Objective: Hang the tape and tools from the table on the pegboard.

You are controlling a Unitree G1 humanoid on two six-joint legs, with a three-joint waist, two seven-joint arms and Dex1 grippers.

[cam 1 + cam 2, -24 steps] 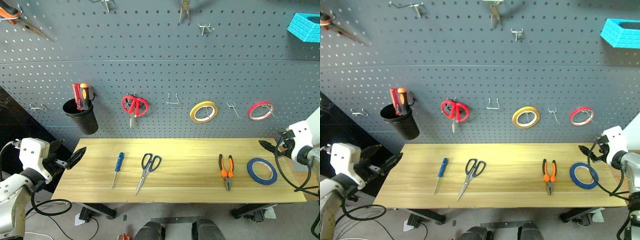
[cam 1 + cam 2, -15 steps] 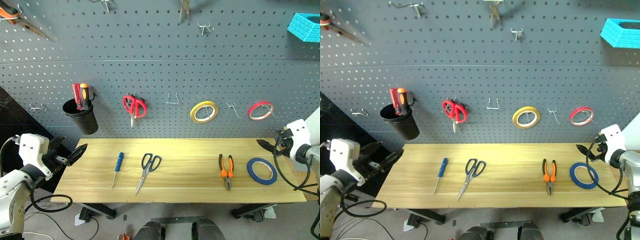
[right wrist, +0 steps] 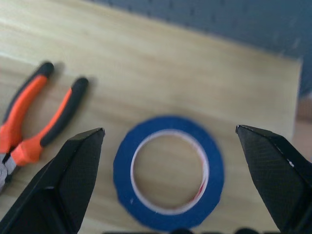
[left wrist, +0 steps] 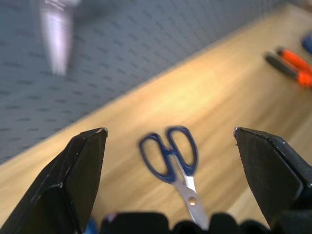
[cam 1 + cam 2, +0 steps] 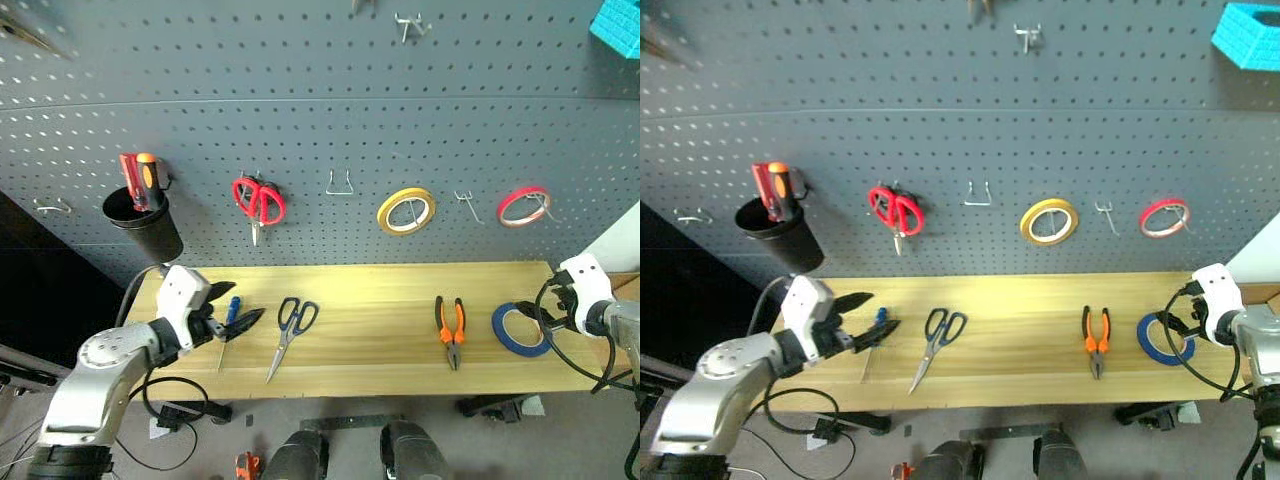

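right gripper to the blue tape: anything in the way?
Nothing visible. The right gripper is open and looks straight at the blue tape, which lies flat on the table between its fingers' line of sight. The pliers lie off to the side, apart from the tape.

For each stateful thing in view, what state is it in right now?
Left gripper: open, empty, at the small blue-handled screwdriver.
Right gripper: open, empty, over the thin blue ring-shaped tape roll.
Blue-handled scissors: closed, flat on table.
Orange-and-black-handled pliers: closed, flat on table.
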